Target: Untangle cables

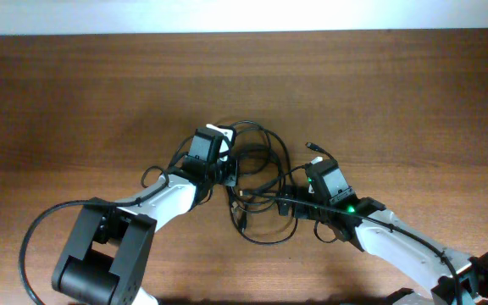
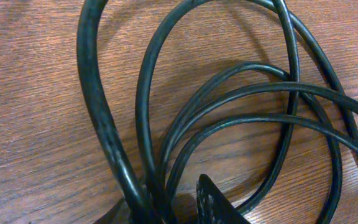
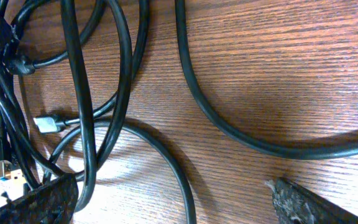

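The cables (image 1: 257, 182) lie as a tangle of thin black cords at the table's middle. My left gripper (image 1: 227, 169) is at the tangle's left side. In the left wrist view its fingers (image 2: 166, 208) are close together with several cords (image 2: 151, 186) bunched between them. My right gripper (image 1: 291, 203) is at the tangle's right side, low over the wood. Its fingers (image 3: 173, 202) are wide apart, and one cord loop (image 3: 166, 155) runs between them untouched. A silver-tipped plug (image 3: 45, 123) and a gold-tipped plug (image 3: 2, 168) lie to its left.
A loose plug end (image 1: 312, 146) points out at the tangle's upper right. The wooden table (image 1: 100, 93) extends all round, with its far edge along the top. The left arm's thicker wire loops at the lower left.
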Motion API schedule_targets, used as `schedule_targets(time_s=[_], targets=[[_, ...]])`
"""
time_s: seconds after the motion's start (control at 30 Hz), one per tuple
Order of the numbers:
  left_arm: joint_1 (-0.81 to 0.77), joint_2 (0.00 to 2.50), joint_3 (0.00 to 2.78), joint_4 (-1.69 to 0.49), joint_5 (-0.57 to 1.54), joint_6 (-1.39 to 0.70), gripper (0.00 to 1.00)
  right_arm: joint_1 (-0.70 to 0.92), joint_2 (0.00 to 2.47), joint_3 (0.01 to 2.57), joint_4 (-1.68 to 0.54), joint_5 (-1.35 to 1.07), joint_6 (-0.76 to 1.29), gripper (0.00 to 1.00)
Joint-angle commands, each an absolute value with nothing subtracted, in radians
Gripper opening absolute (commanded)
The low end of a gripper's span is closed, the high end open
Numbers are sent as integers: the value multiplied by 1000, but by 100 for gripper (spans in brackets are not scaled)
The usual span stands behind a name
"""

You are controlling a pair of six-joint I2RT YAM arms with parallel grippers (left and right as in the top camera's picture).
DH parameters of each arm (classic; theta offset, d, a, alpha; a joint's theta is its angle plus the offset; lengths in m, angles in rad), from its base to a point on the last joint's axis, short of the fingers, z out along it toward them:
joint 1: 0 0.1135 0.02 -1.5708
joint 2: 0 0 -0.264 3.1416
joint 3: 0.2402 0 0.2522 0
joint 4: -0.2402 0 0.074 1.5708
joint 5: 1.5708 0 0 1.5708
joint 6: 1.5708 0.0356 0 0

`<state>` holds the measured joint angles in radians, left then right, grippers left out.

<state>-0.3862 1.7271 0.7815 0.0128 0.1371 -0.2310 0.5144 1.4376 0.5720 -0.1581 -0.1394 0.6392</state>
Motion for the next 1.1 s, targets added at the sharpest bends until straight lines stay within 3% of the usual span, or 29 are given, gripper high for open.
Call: schedule_targets(time_s=[0.0, 0.3, 0.37, 0.47, 0.8, 1.07], targets=[[-390, 1727, 786, 19, 133, -230, 23, 522, 1449, 574, -161, -145, 636, 99], [-390, 1718, 786, 18, 133, -230, 20, 522, 1449, 574, -161, -145, 636, 99], [-390, 1718, 786, 19, 133, -230, 16, 522, 1449, 574, -161, -145, 636, 99], [-390, 1718, 786, 19, 133, -230, 0, 522, 1449, 574, -161, -145, 636, 99], [-389, 1682, 786, 13, 134, -261, 0, 522, 1449, 574, -161, -145, 633, 99], [-388, 1549, 786, -106, 134, -615, 0, 522, 1449, 574, -161, -146, 625, 99]])
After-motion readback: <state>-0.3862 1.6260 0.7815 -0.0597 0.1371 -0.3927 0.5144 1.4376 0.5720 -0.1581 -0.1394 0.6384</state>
